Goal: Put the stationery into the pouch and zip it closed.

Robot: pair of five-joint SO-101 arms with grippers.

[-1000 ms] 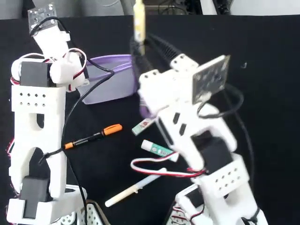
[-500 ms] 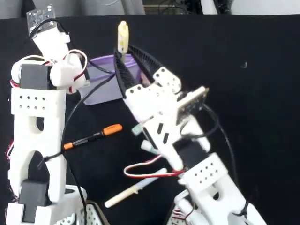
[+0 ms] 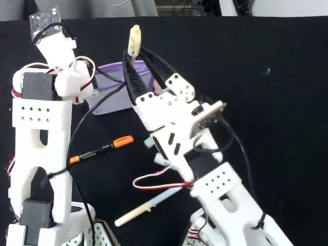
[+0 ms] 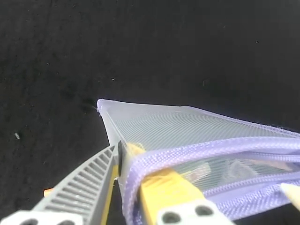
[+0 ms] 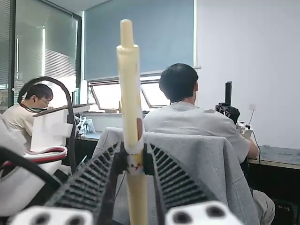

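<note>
High view: the pouch (image 3: 110,100) is a purple mesh bag held up over the black table (image 3: 282,102), its zip open. Left wrist view: the left gripper (image 4: 125,149) is pinching the pouch (image 4: 187,126) at the rim, at one end of the zip tape, which props the mouth open. Some contents show faintly through the mesh and cannot be identified.

The right gripper (image 3: 134,55) hangs above the mouth of the pouch, its jaws pressed together on a cream pen (image 3: 134,38) held upright. Right wrist view: the right gripper (image 5: 133,152) grips the pen (image 5: 129,84) on the lower part of its barrel.

Handling, as a judgement:
- Pen: light, stiff, smooth. It may pivot or slide in the pinch. Tilt it toward the mouth before release.
- Pouch: soft and limp. It will collapse if the rim is let go. Hold it by the zip tape, not the mesh.

An orange marker (image 3: 102,148) lies near the pouch, on its robot-base side. A white pen (image 3: 148,206) lies farther from the pouch, beyond the marker.
</note>
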